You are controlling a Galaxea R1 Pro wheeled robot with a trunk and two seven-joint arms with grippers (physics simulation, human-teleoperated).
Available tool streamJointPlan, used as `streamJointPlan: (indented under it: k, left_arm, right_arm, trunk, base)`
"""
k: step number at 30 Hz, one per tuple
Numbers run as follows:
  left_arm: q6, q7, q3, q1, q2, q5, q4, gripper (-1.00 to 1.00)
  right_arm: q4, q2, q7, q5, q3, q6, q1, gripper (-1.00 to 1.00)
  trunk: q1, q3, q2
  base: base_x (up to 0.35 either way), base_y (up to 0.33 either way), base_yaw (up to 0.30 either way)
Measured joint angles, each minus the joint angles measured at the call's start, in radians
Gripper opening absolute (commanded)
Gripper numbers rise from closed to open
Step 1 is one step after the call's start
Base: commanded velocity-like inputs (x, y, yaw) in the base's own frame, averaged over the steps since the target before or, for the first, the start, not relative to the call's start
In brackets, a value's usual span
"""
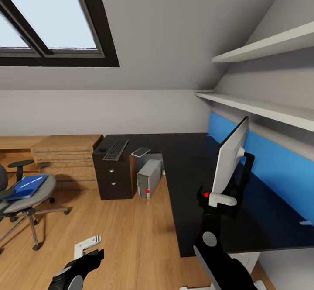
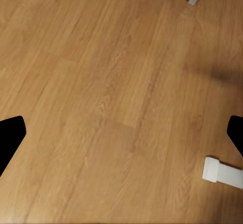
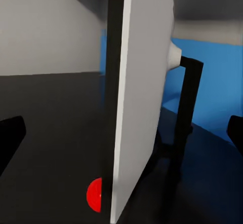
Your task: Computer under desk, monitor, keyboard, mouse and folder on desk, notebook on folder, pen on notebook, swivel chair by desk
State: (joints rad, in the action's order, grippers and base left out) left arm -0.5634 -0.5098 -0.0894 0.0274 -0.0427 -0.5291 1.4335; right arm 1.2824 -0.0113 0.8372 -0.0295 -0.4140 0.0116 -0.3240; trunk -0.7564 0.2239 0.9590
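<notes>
Right now your right arm reaches forward and up over the black top of the desk (image 1: 183,167), its dark forearm rising from the lower edge of the head view to the right gripper (image 1: 218,199), which sits at the lower near corner of the monitor (image 1: 230,159). Your right wrist camera looks edge-on along the monitor (image 3: 136,92): pale back panel, thin black front edge, a red dot at the bottom, and the black stand beside the blue back panel. The dark fingertips (image 3: 10,138) show at both sides of that view, spread wide, with the screen edge between them and not touched.

Your left arm hangs low and bent, the left gripper (image 1: 87,246) pointing down at the wooden floor (image 2: 101,107); its fingertips (image 2: 10,138) also sit far apart with only floor between them.

The monitor stands on the desk, turned edge-on to you. The keyboard (image 1: 115,149) lies on the far wing of the desk above the drawers. The computer (image 1: 148,178) stands on the floor just beside the drawers, under the desk's corner. The swivel chair (image 1: 26,194) stands well apart from the desk at the left, with the folder (image 1: 24,187) on its seat and the pen (image 1: 31,182) lying across the folder.
</notes>
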Motion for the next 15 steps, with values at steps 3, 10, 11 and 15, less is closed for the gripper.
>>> streamJointPlan:
  k: [3,10,11,15]
  left_arm:
    - [0.0,0.0,0.0,0.0,0.0,0.0,0.0,1.0]
    - [0.0,0.0,0.0,0.0,0.001,-0.001,-0.001,1.0]
    - [0.0,-0.001,0.0,0.0,0.001,-0.001,-0.001,1.0]
    - [0.0,0.0,0.0,0.0,0.001,0.0,-0.001,1.0]
  right_arm:
    - [-0.015,0.0,0.005,0.008,-0.001,0.001,0.0,1.0]
    - [-0.052,0.0,0.008,0.012,0.001,0.0,0.0,1.0]
    - [-0.053,0.0,0.008,0.012,0.002,0.0,0.0,1.0]
    - [-0.057,0.0,0.008,0.013,0.011,-0.002,0.0,1.0]
  trunk:
    - [0.0,0.0,0.0]
    - [0.0,0.0,0.0]
    - [0.0,0.0,0.0]
    - [0.0,0.0,0.0]
  base:
    - [0.068,0.0,0.0]
    - [0.195,0.0,0.0]
    - [0.099,0.0,0.0]
    - [0.063,0.0,0.0]
